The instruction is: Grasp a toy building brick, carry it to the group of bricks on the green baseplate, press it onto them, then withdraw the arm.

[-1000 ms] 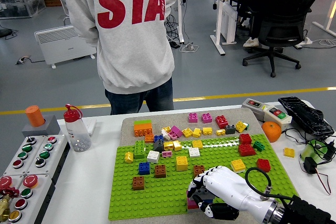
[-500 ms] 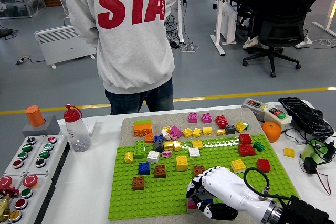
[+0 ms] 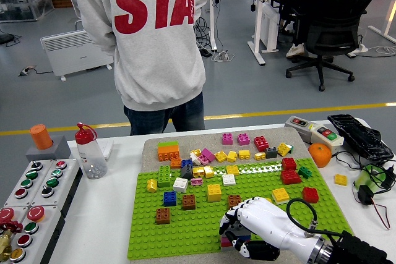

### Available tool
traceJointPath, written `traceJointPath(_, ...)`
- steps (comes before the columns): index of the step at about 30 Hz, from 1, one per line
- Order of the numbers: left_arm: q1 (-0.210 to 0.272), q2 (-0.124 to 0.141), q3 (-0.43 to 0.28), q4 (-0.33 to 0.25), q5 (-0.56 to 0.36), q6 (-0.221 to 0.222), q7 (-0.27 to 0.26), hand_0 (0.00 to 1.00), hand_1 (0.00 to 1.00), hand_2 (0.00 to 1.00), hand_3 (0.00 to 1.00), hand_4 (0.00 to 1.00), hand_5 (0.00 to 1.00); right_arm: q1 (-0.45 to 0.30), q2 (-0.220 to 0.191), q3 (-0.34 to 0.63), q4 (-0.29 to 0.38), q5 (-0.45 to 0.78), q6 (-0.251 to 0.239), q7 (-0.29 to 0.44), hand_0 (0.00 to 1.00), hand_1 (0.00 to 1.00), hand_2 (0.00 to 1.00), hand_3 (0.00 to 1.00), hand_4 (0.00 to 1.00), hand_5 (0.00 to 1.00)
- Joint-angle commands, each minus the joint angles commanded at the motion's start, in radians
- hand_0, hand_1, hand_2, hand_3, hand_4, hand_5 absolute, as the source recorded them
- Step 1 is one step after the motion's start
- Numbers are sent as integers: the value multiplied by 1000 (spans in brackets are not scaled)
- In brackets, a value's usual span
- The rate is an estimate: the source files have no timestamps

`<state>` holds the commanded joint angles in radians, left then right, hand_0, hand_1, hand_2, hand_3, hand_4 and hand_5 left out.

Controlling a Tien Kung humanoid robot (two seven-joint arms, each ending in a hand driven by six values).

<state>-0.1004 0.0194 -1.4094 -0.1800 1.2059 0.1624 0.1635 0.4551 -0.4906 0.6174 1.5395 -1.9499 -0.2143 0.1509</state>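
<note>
A green baseplate (image 3: 185, 230) lies across the middle of the white table. Many coloured bricks (image 3: 199, 170) stand on its far half and on the beige mat behind it. My right hand (image 3: 238, 232), white with black fingertips, reaches in from the lower right and rests at the plate's near edge. Its fingers are curled down over a small brick (image 3: 226, 240); only slivers of pink and blue show beneath the palm. A brown brick (image 3: 234, 200) stands just beyond the knuckles. My left arm is out of the picture.
A person in a grey hoodie (image 3: 148, 35) stands at the far side, back turned. A button panel (image 3: 31, 199) and a red-capped bottle (image 3: 90, 153) are on the left. An orange (image 3: 320, 154), a switch box (image 3: 317, 130), cables and a loose yellow brick (image 3: 340, 179) are on the right.
My right hand has stayed in the same spot at the plate's near edge, fingers still curled. Nothing has moved.
</note>
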Motion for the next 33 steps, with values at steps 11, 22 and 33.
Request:
traceJointPath(11,2,-1,-3,0,8,1,2,656,682,709,579,300,998,-5,3,-15,-3,2,1,-5,460,558,555,542,389,175)
traceJointPath(22,7,-2,-4,0,13,0,3,656,682,708,579,300,998,-8,8,-21,-11,2,3,-10,458,560,555,541,389,175)
traceJointPath(33,5,-1,-2,0,8,0,1,656,681,709,578,300,998,-11,7,-6,2,0,-1,-8,458,559,555,541,388,175)
